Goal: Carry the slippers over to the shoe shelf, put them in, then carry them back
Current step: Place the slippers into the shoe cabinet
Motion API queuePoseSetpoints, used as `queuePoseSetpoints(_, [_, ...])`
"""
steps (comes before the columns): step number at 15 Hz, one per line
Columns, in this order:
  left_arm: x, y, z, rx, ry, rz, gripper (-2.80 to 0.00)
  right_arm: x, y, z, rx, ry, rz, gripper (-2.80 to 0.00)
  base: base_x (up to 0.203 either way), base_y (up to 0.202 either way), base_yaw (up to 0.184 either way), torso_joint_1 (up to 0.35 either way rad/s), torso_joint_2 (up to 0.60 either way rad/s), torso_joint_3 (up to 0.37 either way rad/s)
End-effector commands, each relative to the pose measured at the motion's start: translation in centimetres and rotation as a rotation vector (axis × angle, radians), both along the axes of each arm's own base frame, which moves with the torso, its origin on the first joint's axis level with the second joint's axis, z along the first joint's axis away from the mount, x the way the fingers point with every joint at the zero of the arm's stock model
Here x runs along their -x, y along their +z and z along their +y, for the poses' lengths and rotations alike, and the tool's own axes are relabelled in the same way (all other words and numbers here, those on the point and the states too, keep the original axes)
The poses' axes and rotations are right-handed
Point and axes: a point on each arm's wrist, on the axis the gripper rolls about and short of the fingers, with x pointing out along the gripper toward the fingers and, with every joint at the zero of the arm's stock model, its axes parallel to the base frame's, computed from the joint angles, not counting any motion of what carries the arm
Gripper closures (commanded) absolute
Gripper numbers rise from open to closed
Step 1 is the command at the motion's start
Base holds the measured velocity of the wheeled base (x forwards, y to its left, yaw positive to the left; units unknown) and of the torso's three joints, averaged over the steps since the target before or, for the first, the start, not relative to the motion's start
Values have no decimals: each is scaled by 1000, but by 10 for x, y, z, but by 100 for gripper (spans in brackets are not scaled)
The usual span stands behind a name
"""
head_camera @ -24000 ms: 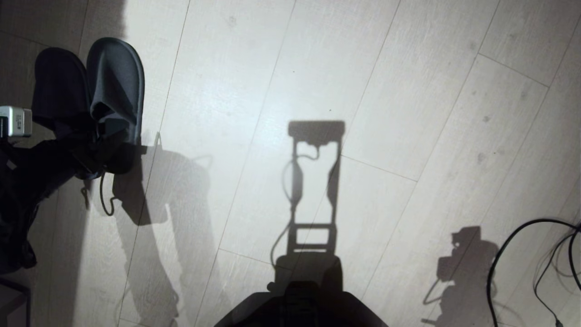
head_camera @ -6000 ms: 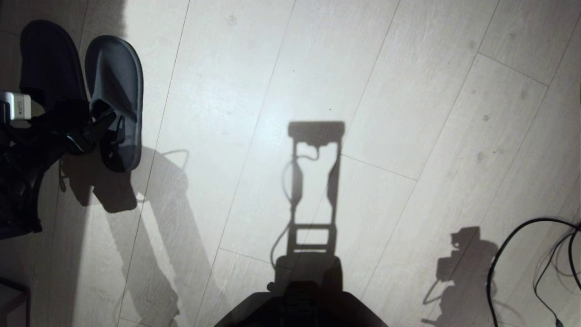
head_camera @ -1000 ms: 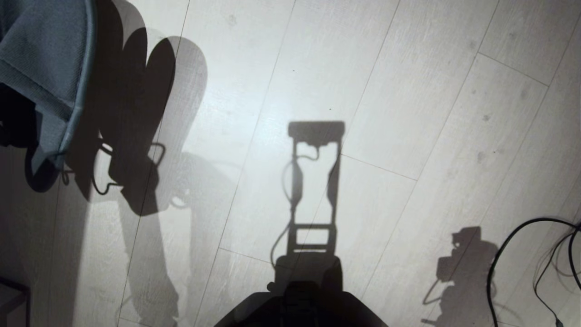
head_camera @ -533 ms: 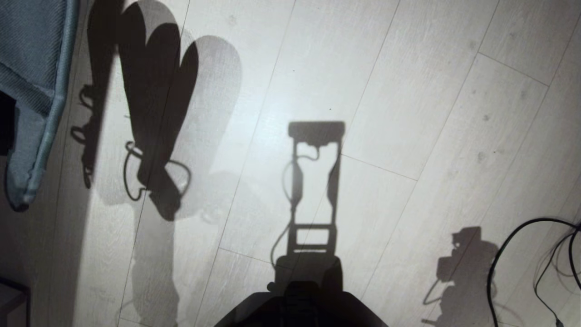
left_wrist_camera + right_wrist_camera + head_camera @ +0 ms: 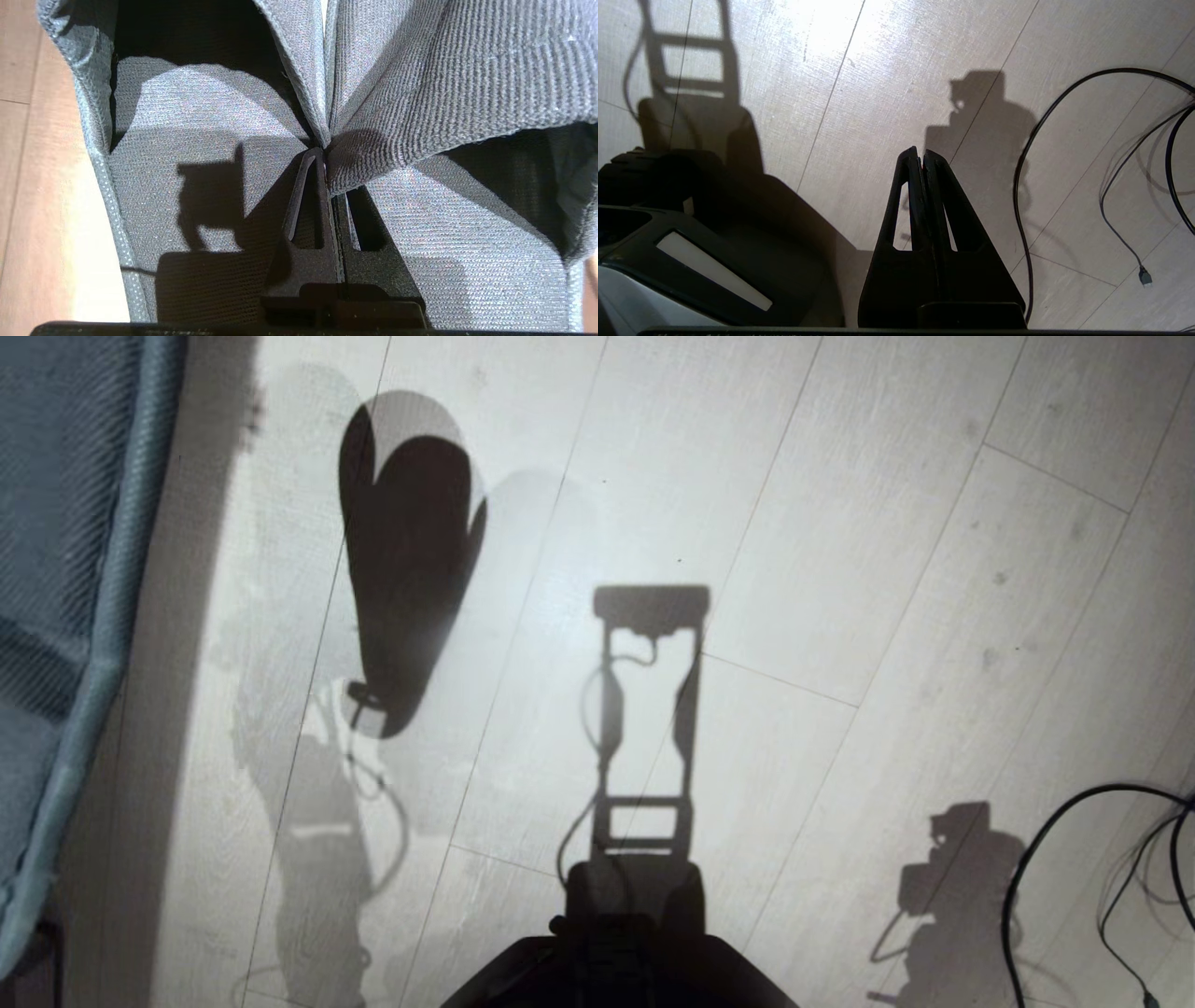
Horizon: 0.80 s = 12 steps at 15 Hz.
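The slippers (image 5: 196,130) are dark blue-grey fabric and fill the left wrist view. My left gripper (image 5: 324,151) is shut on the two inner edges pinched together, one slipper hanging to each side. In the head view a slipper (image 5: 56,569) is close to the camera at the left edge, lifted well off the floor, and hides the gripper there. Their shadow falls on the floor beside it. My right gripper (image 5: 920,154) hangs shut and empty over the floor at my right side. The shoe shelf is out of view.
Pale wood-plank floor (image 5: 840,523) lies ahead, crossed by my own shadow. Black cables (image 5: 1102,859) trail over the floor at the right, also seen as cables (image 5: 1064,140) in the right wrist view. My dark base (image 5: 691,224) sits beside the right gripper.
My left arm has lifted the slippers higher and nearer the head camera, so they loom larger at the left edge. Their shadow has slid right and down. The right arm has not moved.
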Motion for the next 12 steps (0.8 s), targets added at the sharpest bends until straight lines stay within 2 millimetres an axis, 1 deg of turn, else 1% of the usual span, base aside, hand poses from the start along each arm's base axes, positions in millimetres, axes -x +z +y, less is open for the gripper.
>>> queuePoseSetpoints(1, [51,-10,-9,-12,-31,-81,0,0,0,0,1,1,-1,0,0,0,0,0,0,0])
queuePoseSetpoints(4, [74,-25,-9,-1,15,-77,0,0,0,0,1,1,-1,0,0,0,0,0,0,0])
queuePoseSetpoints(7, [89,-41,-9,-26,23,-67,0,0,0,0,1,1,-1,0,0,0,0,0,0,0])
queuePoseSetpoints(9, [96,-59,-8,-29,28,-61,0,0,0,0,1,1,-1,0,0,0,0,0,0,0])
queuePoseSetpoints(12, [101,-90,-8,-29,42,-24,0,0,0,0,1,1,-1,0,0,0,0,0,0,0])
